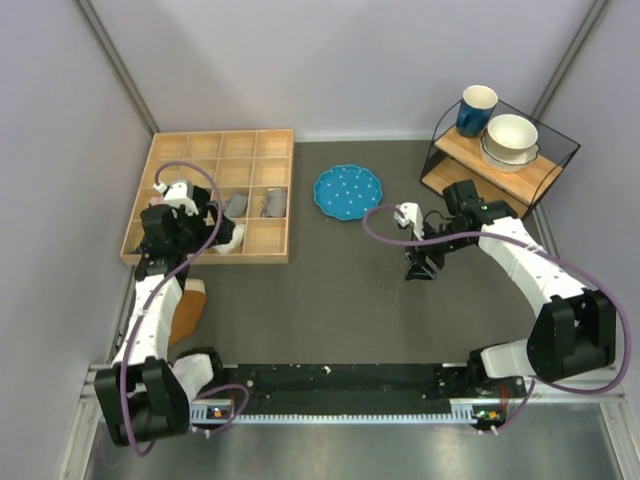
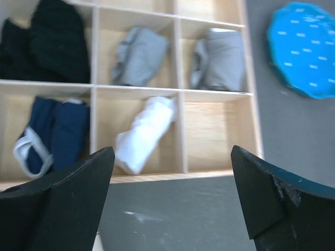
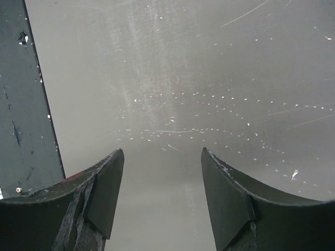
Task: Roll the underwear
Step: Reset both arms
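The white underwear [image 2: 146,133] lies as a rolled bundle, slanted, in a near-row compartment of the wooden divided tray [image 2: 180,128]; its lettering does not show. In the top view the bundle [image 1: 230,243] peeks out beside my left wrist. My left gripper [image 2: 171,151] is open and empty, with its fingertips over the tray's near-row compartments and apart from the bundle. In the top view my left gripper [image 1: 195,242] hangs over the tray's near left part. My right gripper [image 1: 420,268] is open and empty over bare mat, as the right wrist view [image 3: 162,151] also shows.
Other tray cells hold two grey bundles [image 2: 140,55] [image 2: 220,58], black cloth [image 2: 52,44] and a navy bundle [image 2: 55,133]. A blue plate [image 1: 348,191] lies right of the tray. A wire rack [image 1: 500,165] with a mug and bowls stands at the back right. A brown object [image 1: 188,312] sits by the left arm.
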Tool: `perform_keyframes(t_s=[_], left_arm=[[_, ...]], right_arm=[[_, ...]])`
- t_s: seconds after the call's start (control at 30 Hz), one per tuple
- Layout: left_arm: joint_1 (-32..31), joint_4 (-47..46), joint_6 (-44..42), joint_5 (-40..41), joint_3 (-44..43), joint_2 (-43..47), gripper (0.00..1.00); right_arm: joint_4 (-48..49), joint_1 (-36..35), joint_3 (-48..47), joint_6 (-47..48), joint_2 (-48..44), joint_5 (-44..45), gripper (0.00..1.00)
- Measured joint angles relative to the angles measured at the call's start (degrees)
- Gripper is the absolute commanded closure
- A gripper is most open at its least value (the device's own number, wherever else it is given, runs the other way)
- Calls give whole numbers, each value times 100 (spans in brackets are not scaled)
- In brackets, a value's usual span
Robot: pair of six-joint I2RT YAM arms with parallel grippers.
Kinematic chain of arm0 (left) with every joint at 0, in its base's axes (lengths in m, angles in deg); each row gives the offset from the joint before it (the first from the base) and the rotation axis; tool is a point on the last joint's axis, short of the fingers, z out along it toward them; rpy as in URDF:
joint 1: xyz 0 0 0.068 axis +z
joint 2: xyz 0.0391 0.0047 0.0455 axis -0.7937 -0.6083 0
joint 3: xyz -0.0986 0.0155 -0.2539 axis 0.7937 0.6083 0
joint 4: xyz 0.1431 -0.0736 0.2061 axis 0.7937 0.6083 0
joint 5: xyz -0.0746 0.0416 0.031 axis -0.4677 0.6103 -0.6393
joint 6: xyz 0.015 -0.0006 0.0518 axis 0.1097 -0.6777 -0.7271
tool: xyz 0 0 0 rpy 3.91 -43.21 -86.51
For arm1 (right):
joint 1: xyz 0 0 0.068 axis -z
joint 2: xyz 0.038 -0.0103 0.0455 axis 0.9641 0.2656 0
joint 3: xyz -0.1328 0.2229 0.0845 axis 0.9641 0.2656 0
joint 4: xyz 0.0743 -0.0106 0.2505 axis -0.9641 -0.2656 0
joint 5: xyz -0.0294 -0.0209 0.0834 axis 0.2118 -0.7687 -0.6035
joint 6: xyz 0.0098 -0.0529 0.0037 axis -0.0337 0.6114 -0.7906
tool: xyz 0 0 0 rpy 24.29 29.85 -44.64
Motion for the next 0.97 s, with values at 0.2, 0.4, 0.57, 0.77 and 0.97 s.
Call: perform_keyframes(t_s=[0.2,0.4,0.57,0.77,0.97], left_arm=[[0,802,-48,-1486,-417,686,1],[0,1600,68,-2151,-968,1353,1],[0,2245,44,-2146,-1045,2026,1],[-7,2345,188,-2264,-868,2802,1],[-7,2406,297,-2334,-684,2962,1]], right_arm=[[227,2,-184,-461,-219,190,27],[1644,48,-815,-2024,-765,981,1],[2785,68,-962,-4148,-1198,1873,1],[3045,83,-1060,-5254,-1318,2400,1],[2979,90,-1062,-5418,-1650,2761,1]])
